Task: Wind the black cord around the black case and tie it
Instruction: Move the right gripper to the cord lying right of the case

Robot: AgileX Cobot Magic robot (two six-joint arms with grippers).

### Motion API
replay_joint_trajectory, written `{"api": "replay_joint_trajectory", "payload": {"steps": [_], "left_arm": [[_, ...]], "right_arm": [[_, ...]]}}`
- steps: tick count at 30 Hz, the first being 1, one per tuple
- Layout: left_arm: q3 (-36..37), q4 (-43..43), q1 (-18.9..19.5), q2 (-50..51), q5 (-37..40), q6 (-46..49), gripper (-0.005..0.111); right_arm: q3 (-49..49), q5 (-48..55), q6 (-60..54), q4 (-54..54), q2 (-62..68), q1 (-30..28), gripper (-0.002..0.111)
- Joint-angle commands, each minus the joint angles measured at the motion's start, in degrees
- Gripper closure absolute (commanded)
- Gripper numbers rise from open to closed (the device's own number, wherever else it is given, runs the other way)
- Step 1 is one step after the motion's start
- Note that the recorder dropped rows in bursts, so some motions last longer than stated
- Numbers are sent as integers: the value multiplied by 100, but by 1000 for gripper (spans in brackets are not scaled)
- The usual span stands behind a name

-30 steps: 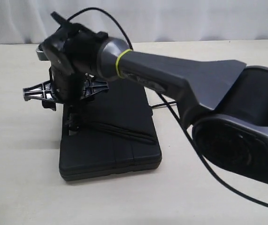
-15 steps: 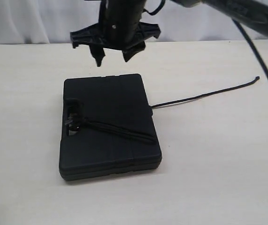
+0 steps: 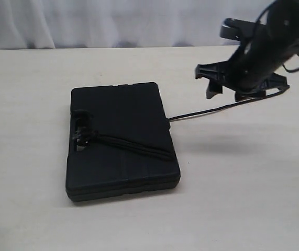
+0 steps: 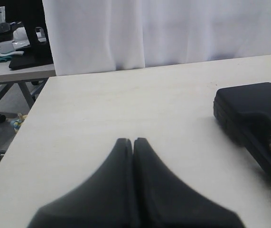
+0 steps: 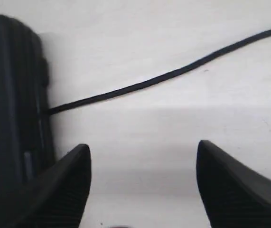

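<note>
Black cord (image 5: 163,76) lies ahead of the right gripper's (image 5: 142,147) wide fingers (image 5: 64,190); left gripper (image 4: 133,140) closed.

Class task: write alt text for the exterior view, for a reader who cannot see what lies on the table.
A flat black case lies on a pale table. A black cord is knotted at its handle slot, crosses the lid and trails away to the right across the table. The right gripper hovers over the trailing cord with its jaws open, holding nothing.
</note>
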Motion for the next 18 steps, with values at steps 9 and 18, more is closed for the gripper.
{"api": "replay_joint_trajectory", "payload": {"steps": [9,18], "left_arm": [[18,-12,-37,-11,-32,0,107],[18,-12,-37,-11,-32,0,107]], "right_arm": [[855,-1387,-1628,2593,686,-1354,47],[414,-2351,-1672,3650,1517,-1354,47]]}}
